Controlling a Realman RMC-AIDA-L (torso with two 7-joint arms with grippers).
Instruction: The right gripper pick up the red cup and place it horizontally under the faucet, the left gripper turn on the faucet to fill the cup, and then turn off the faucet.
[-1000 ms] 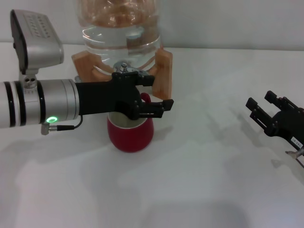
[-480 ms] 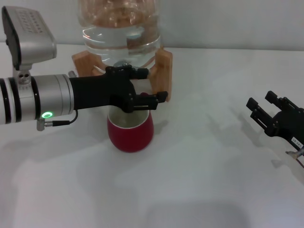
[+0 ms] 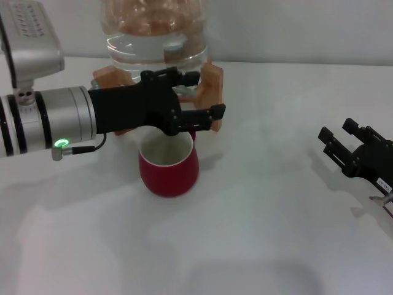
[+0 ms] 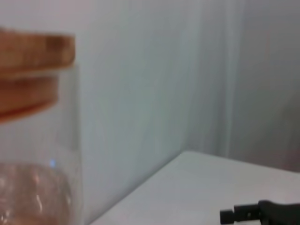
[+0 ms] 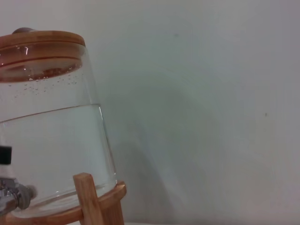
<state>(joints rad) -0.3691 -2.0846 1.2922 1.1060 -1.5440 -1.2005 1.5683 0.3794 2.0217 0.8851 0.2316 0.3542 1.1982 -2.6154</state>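
Note:
The red cup (image 3: pixel 169 167) stands upright on the white table, just in front of the water jug's wooden stand. Above its far rim hovers my left gripper (image 3: pixel 203 94), open, with one finger near the stand's top and the other over the cup's back edge. In the head view that claw hides the faucet; in the right wrist view the chrome faucet (image 5: pixel 11 196) shows at the jug's base. My right gripper (image 3: pixel 338 130) rests open at the far right of the table, well away from the cup, with nothing between its fingers.
A large clear water jug (image 3: pixel 154 38) with a wooden lid (image 5: pixel 41 39) sits on a wooden stand (image 3: pixel 212 91) at the back of the table (image 3: pixel 258 233). A white wall rises behind it.
My left gripper has lifted off the cup's mouth and shifted a little right toward the stand, uncovering more of the cup's inside. The cup and right arm have not moved.

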